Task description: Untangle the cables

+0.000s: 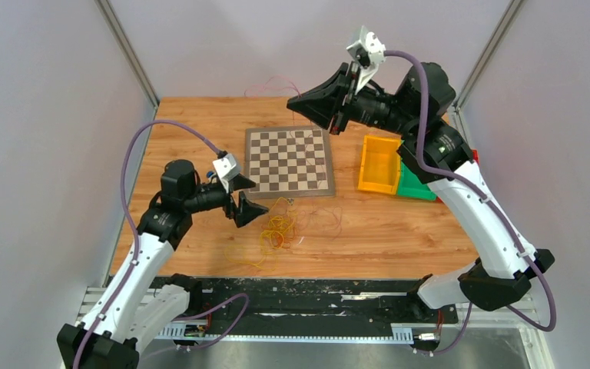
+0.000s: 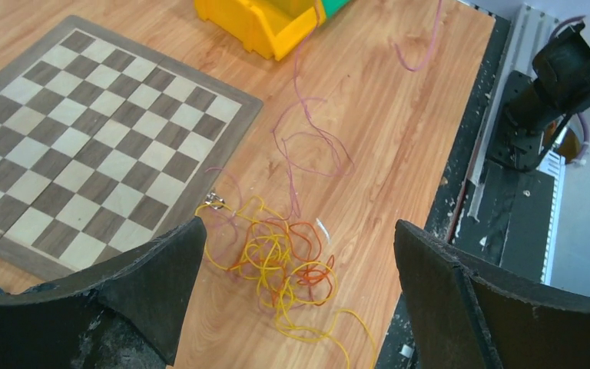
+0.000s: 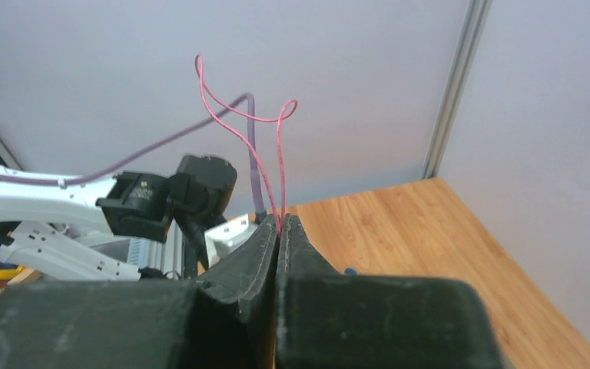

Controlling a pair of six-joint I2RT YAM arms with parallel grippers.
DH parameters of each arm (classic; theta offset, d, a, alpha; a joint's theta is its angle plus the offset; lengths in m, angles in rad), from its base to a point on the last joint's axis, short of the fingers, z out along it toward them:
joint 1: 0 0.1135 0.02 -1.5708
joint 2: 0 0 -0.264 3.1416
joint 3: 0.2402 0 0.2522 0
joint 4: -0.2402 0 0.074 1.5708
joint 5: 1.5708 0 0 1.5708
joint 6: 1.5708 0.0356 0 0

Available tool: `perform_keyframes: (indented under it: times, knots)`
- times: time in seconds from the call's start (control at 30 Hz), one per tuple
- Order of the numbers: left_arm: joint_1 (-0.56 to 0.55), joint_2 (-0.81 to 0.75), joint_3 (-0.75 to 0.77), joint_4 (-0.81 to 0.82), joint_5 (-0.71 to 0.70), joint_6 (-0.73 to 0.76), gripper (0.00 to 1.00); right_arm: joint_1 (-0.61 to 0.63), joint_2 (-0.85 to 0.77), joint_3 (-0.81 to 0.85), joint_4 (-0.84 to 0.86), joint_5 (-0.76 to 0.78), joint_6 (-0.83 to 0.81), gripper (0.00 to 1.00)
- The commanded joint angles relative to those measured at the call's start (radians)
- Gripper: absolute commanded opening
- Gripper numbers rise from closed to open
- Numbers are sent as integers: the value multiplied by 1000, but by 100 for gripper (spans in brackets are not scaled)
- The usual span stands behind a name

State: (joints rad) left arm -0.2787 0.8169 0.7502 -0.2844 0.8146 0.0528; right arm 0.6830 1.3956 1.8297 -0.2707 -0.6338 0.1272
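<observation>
Left pincer [image 2: 298,231] jaws wide apart, yellow-orange cables [image 2: 276,265] tangled on the surface [image 2: 384,138] between the fingers, not touched, pink strand [image 2: 311,146] looping just ahead, chessboard [image 2: 84,131] ahead-left, yellow bin [image 2: 257,23] far ahead.

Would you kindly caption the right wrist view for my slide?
Right gripper shut on a thin pink-red wire strand looping up before the pale wall.

The wooden table [image 1: 399,231] carried a chessboard [image 1: 289,161], a yellow bin [image 1: 379,164] touching a green bin [image 1: 417,188] — and, by the board's near edge, tangled yellow-orange cables [image 1: 276,227] with a pink cable [image 2: 330,146] beside.
</observation>
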Motion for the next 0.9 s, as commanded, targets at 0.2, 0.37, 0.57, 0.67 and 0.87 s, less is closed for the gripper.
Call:
perform_keyframes:
  times: [0.2,0.37,0.57,0.67,0.87]
  knots:
    - [-157,180,-3,287,27,112,100,-11,43,240,-11,41,8,0]
    - [-260,381,57,506,20,128,100,-11,47,252,-10,61,7,0]
    - [-379,580,77,683,33,261,98,-11,33,259,-14,93,-15,0]
    - [-391,662,103,681,11,264,81,-15,21,259,-23,122,-35,0]
    - [-365,649,19,633,47,235,25,-60,-15,235,-26,178,-56,0]
